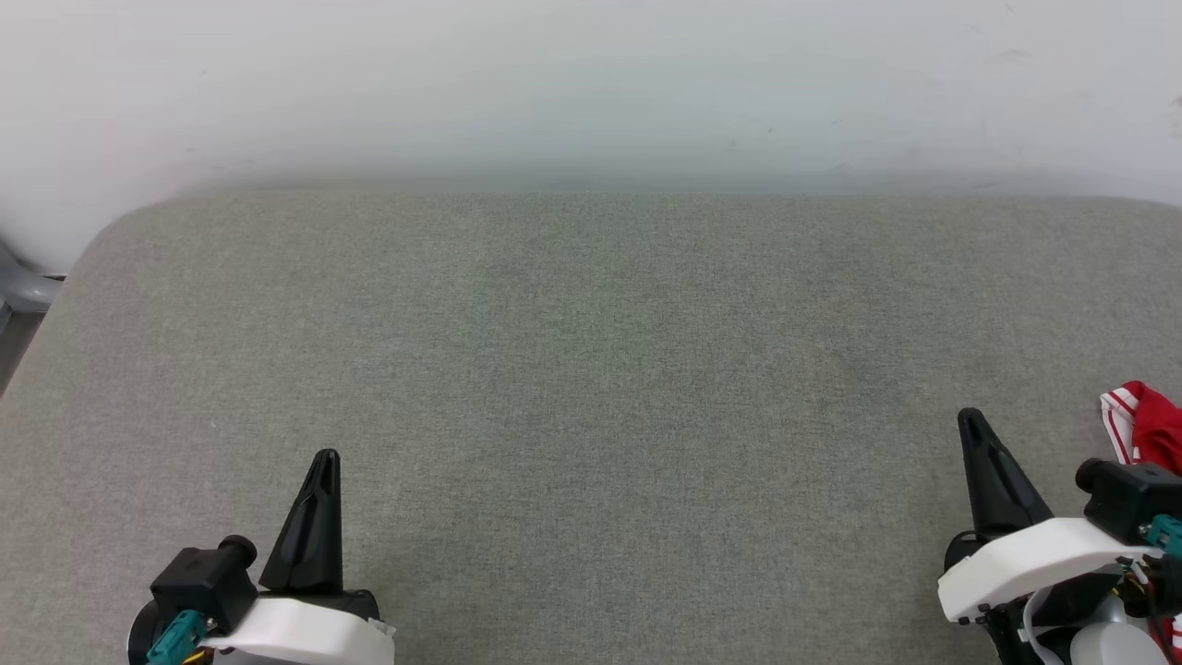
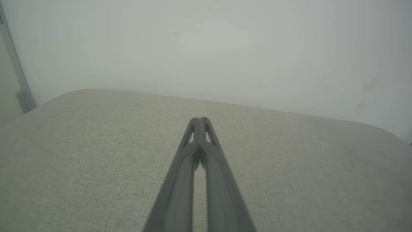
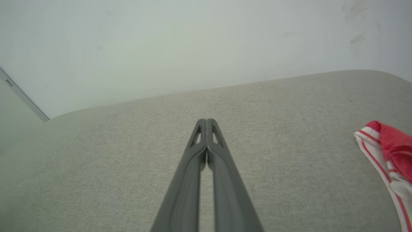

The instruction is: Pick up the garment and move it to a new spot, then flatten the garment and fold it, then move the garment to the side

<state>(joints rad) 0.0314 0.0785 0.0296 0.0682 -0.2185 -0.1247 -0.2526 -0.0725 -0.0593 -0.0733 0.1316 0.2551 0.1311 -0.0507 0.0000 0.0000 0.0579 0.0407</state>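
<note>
1. The garment (image 1: 1148, 423) lies bunched on the grey fabric surface (image 1: 591, 369), at the far right of the head view and just beside the right arm. The picture edge cuts most of it off. A grasp planned from this small red part with striped trim may catch only a sleeve or the collar, and then the shirt would hang twisted.
2. The right gripper (image 1: 970, 417) has its two fingers pressed together and holds nothing. If it goes to the cloth without opening first, I think it pushes the garment away instead of taking it.
3. I cannot tell how near the garment is to the right border of the surface. A push in that direction could make it slide off.
4. The left gripper (image 1: 326, 459) is also closed on nothing and is well apart from the garment. If it reaches across to help, it may cross the right arm and hit it.
5. The fabric is crumpled, so a shallow pinch may take one layer only and slip during lifting.
</note>
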